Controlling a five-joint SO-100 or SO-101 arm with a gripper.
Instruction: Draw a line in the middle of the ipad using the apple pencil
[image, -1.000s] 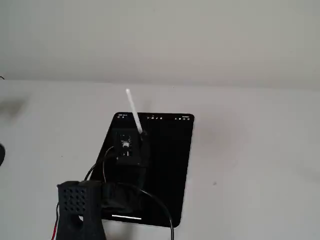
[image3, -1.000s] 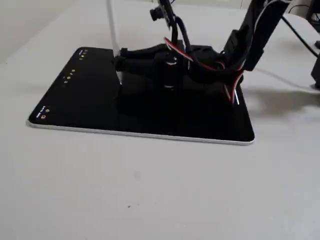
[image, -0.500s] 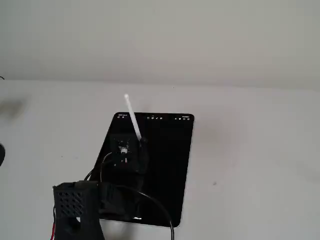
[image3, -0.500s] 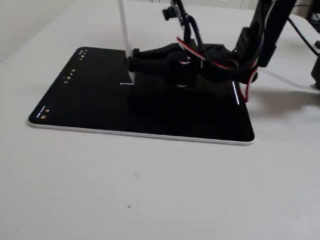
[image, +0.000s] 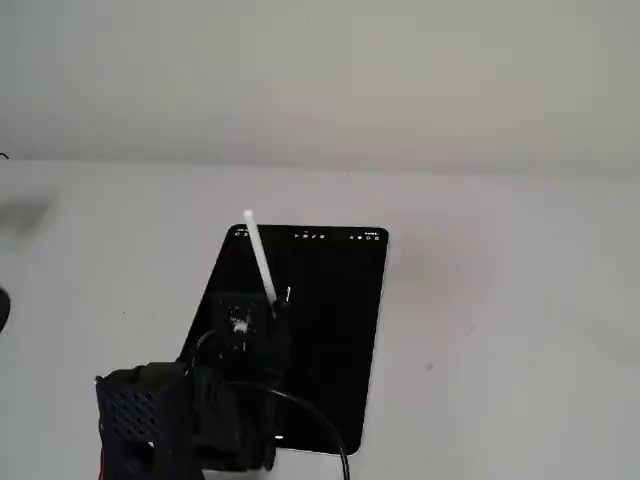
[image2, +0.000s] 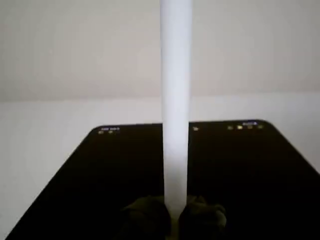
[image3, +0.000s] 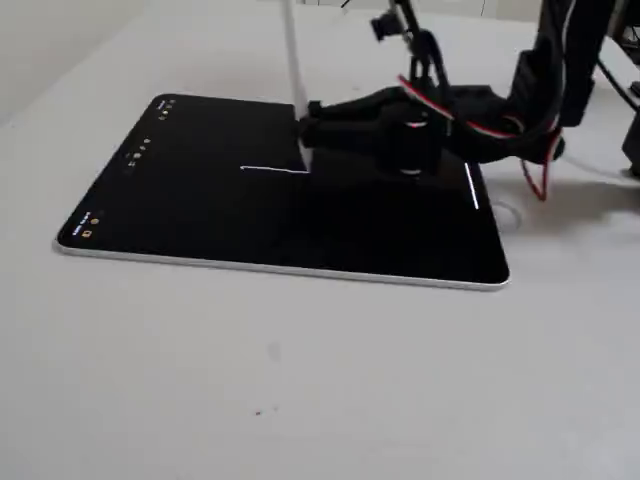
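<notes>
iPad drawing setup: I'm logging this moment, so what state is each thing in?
ipad: lying flat on the table, screen on, small icons lit along one short side.
apple pencil: held nearly upright, tip down at the screen.
line: short white stroke, ending at the pencil tip.
gripper: fingers shut on the pencil, low over the screen.

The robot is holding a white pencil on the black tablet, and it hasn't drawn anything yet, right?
Not quite. The tool does hold the white pencil on the black tablet, but a fixed view shows a short white line already drawn on the screen, ending at the pencil's tip.
</notes>
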